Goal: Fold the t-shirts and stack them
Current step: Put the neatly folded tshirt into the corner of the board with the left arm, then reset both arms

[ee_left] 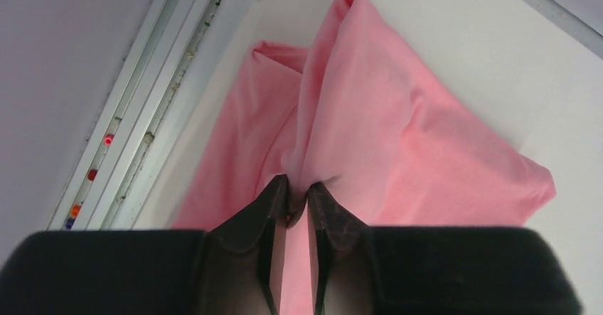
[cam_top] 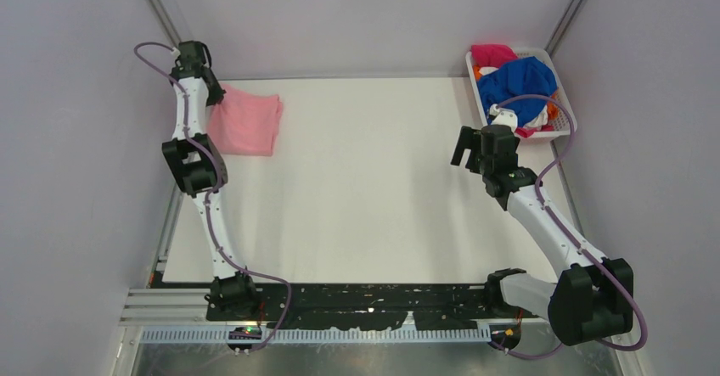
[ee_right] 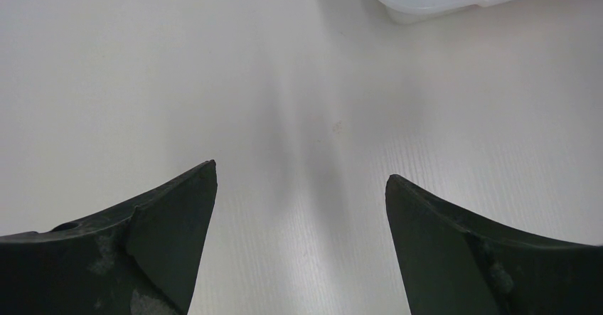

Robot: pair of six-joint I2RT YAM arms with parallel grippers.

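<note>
A folded light pink t-shirt (cam_top: 246,123) lies at the table's far left corner. My left gripper (cam_top: 212,94) is at its left edge, shut on a pinched ridge of the pink cloth (ee_left: 355,116); the gripper (ee_left: 299,187) shows close up in the left wrist view. A royal blue t-shirt (cam_top: 518,83), a magenta one (cam_top: 492,53) and bits of orange and white cloth sit piled in the white basket (cam_top: 567,121) at the far right. My right gripper (cam_top: 465,148) hovers open and empty over bare table left of the basket; its jaws (ee_right: 300,180) stand wide apart.
The white table (cam_top: 365,189) is bordered by grey walls on the left, back and right. A metal rail (ee_left: 135,130) runs along the table's left edge beside the pink shirt. The basket's corner (ee_right: 427,2) shows at the top of the right wrist view.
</note>
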